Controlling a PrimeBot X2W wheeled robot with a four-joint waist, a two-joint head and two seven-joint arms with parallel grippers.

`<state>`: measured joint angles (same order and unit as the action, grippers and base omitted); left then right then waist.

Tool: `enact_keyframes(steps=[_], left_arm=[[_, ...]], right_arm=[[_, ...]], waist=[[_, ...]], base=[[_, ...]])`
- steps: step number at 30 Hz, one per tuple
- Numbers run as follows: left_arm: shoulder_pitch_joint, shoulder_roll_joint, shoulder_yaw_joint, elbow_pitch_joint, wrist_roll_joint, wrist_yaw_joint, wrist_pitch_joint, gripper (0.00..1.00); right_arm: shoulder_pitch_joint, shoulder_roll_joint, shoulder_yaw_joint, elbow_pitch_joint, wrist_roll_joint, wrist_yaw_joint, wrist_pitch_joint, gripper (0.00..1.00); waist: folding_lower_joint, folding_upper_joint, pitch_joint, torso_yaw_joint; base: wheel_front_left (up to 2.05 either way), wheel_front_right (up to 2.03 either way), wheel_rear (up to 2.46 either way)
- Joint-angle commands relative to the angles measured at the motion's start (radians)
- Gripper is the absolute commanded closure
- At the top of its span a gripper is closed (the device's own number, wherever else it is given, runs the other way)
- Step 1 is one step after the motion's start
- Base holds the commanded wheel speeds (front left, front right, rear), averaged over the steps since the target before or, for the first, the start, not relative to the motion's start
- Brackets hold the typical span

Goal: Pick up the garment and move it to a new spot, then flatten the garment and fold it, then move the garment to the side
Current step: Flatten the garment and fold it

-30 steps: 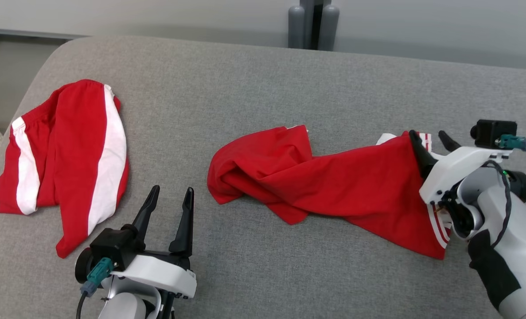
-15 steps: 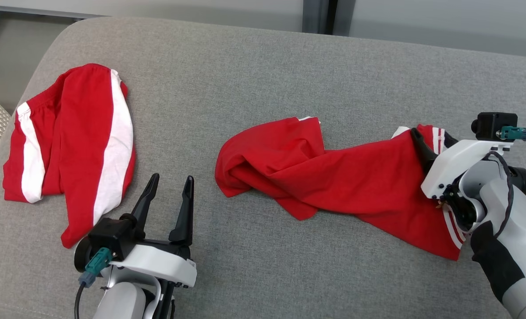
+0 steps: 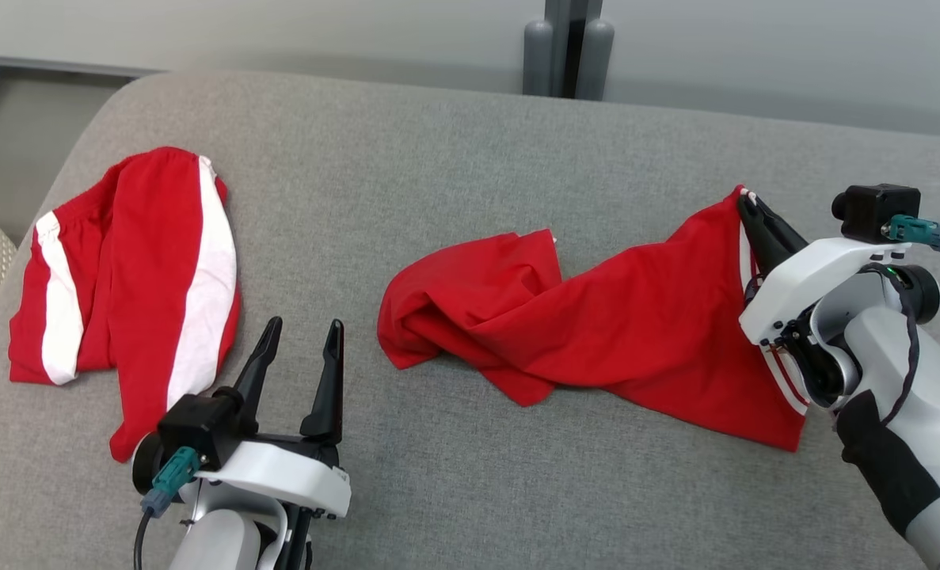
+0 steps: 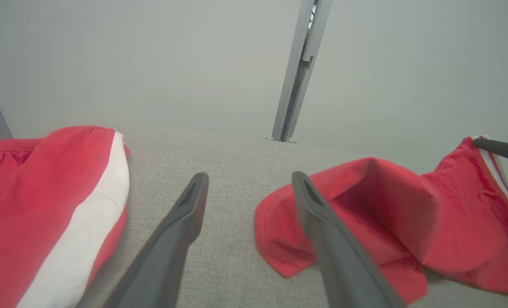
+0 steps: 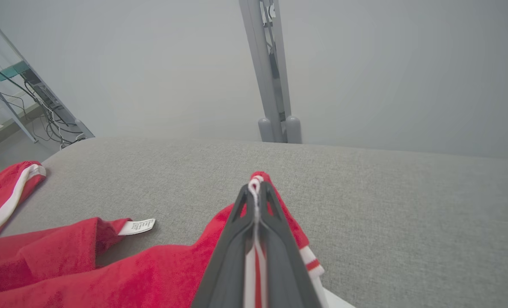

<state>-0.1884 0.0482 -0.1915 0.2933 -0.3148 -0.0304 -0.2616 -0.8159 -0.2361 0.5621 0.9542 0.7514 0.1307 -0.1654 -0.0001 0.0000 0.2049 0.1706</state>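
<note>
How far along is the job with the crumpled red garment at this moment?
Done: the right end effector is shut on the garment's striped edge. In hand: the pick-up; that edge is raised, but the rest lies crumpled on the cushion. Left: moving it, flattening, folding and setting it aside. The left end effector is open and empty, near the other garment.

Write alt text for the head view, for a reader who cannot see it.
The right gripper is shut on the striped edge of a crumpled red garment on a grey padded surface. The left gripper hovers open beside a second red-and-white garment.
</note>
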Motion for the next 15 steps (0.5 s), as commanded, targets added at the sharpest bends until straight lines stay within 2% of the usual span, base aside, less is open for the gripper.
enact_keyframes(steps=[1,10,14,15], left_arm=[[0.009,0.004,0.002,0.001,-0.004,0.005,-0.003,0.0],[0.049,0.004,-0.005,0.007,-0.011,0.014,-0.003,0.0],[0.062,0.004,-0.005,0.004,-0.014,0.017,-0.003,0.0],[0.066,0.004,-0.006,0.004,-0.015,0.016,-0.003,0.0]], right_arm=[[-0.002,-0.011,0.007,-0.008,0.007,0.0,-0.014,1.0],[-0.131,-0.083,0.064,-0.034,-0.033,0.0,-0.089,1.0],[-0.196,-0.102,0.058,-0.018,-0.051,0.0,-0.097,1.0],[-0.245,-0.114,0.03,0.008,-0.052,0.0,-0.102,1.0]], waist=[[0.0001,0.0,-0.02,-0.009],[0.0001,0.0,-0.125,-0.025],[0.0001,0.0,-0.144,-0.017],[0.0001,0.0,-0.149,-0.007]], base=[[0.0,0.0,0.0],[0.0,0.0,0.0],[0.0,0.0,0.0],[0.0,0.0,0.0]])
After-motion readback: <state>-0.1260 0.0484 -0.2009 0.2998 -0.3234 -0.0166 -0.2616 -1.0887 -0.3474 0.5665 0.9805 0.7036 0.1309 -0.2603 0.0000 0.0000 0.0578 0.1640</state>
